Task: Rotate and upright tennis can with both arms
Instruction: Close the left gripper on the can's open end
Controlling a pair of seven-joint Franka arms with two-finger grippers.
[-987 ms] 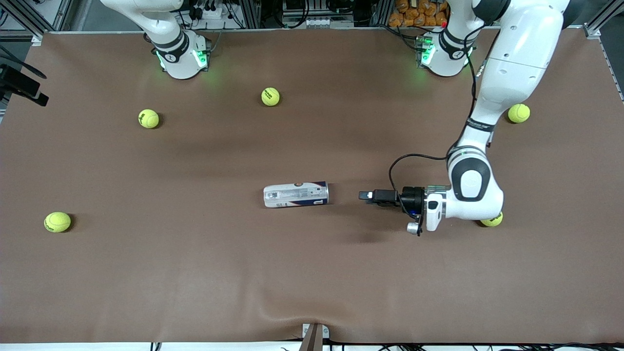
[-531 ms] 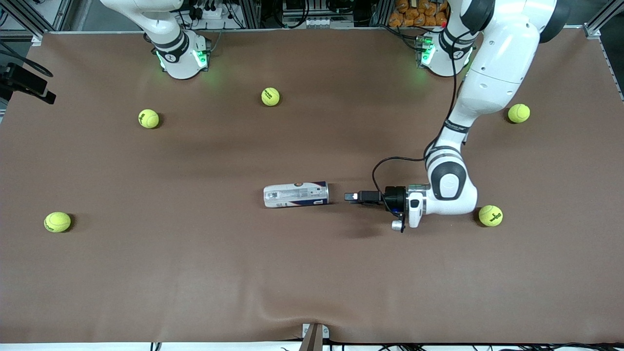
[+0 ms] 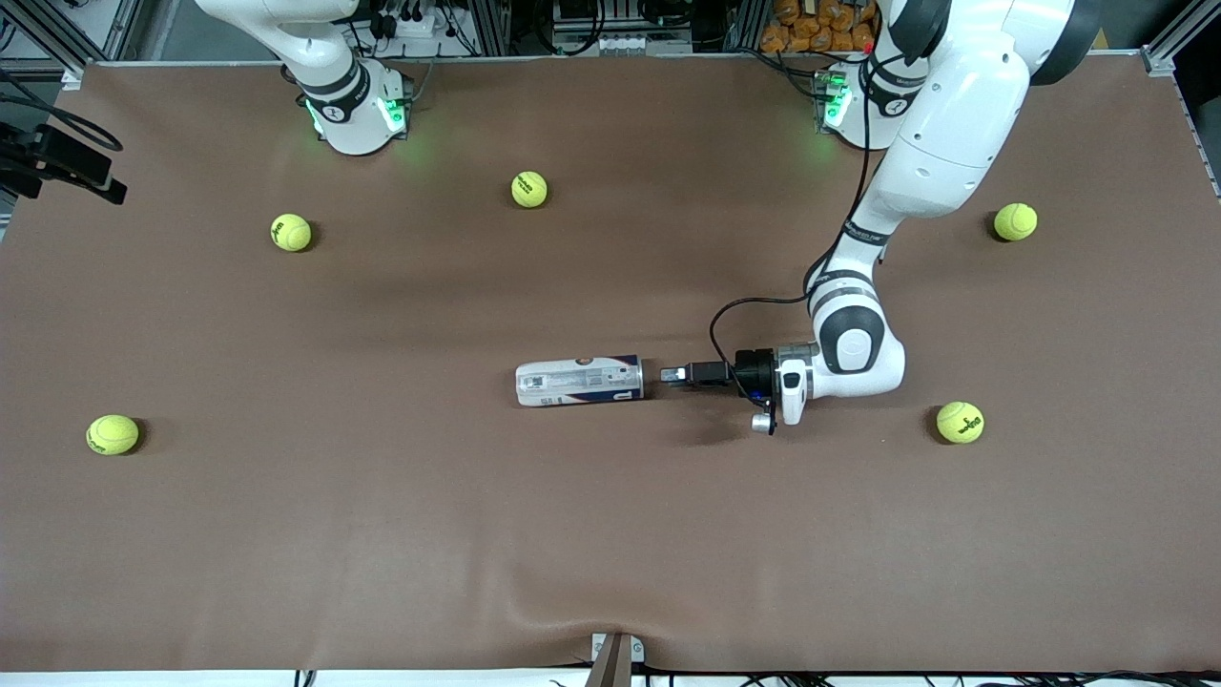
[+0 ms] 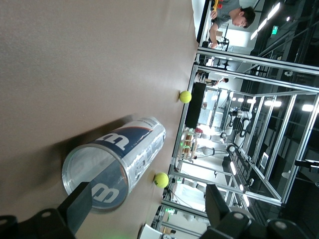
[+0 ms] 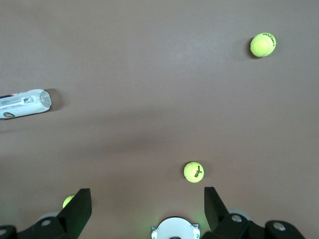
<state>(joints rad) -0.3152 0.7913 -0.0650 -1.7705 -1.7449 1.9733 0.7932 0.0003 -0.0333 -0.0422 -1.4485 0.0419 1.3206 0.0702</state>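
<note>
The tennis can (image 3: 579, 381) lies on its side in the middle of the brown table, with its dark-blue end toward the left arm's end of the table. My left gripper (image 3: 671, 373) is low over the table, open and empty. It points at that end of the can with a small gap between them. In the left wrist view the can (image 4: 124, 154) fills the space just ahead of the open left gripper (image 4: 147, 199). My right gripper (image 5: 147, 196) is open and empty. It waits high over the table near its own base (image 3: 358, 110), and the can (image 5: 25, 103) shows small in its view.
Several yellow-green tennis balls lie scattered. One ball (image 3: 960, 422) is beside the left arm's wrist and another (image 3: 1015, 221) is farther from the camera. Others (image 3: 529, 189) (image 3: 291, 232) lie near the right arm's base. One ball (image 3: 113, 434) lies at the right arm's end.
My left gripper has come down and moved toward the can's dark-blue end, closing most of the gap. The ball beside its wrist is now uncovered. The can has not moved.
</note>
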